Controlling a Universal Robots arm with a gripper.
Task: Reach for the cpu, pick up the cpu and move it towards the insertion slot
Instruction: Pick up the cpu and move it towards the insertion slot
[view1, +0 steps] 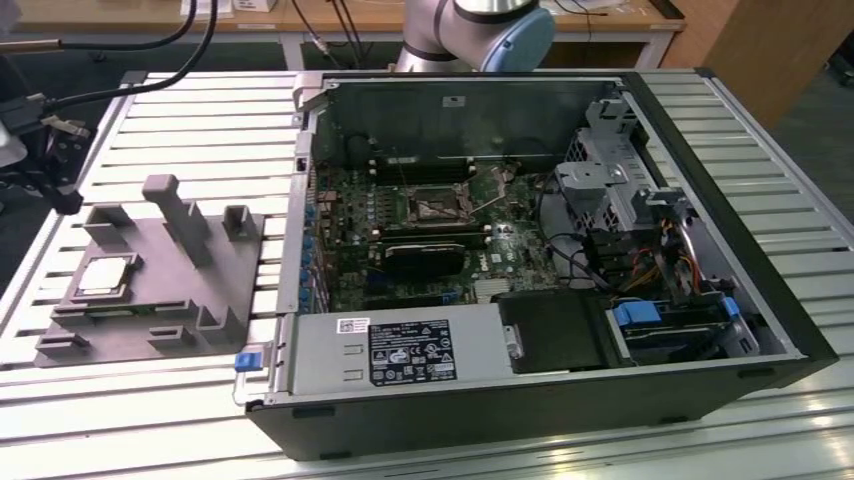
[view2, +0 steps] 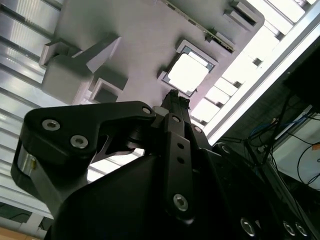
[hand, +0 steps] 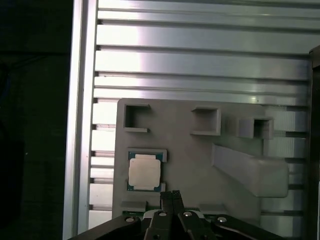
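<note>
Black linkage bars and bolt heads of my own claw (view2: 173, 96) sit closest to the lens in both wrist views, and past them my two fingers are pressed together at the tips, clenched on nothing. Just beyond those tips lies the cpu (hand: 145, 171), silvery face up with its thin green rim showing, flat in a square pocket of the grey fixture plate (hand: 185, 150). My fingertips are near it but apart from it. Beside the chip the plate carries several raised blocks, small open pockets and one long sloped bar. In the exterior view the fixture plate sits at the lower left of the frame on the slatted metal table (view1: 200, 130), with the cpu near the plate's left edge. The open computer case (view1: 534, 410) fills the middle and right of that frame, and the insertion slot (view1: 438, 205) shows inside it, just above centre, a shiny square frame with a dark middle on the green board, well apart from the chip.
</note>
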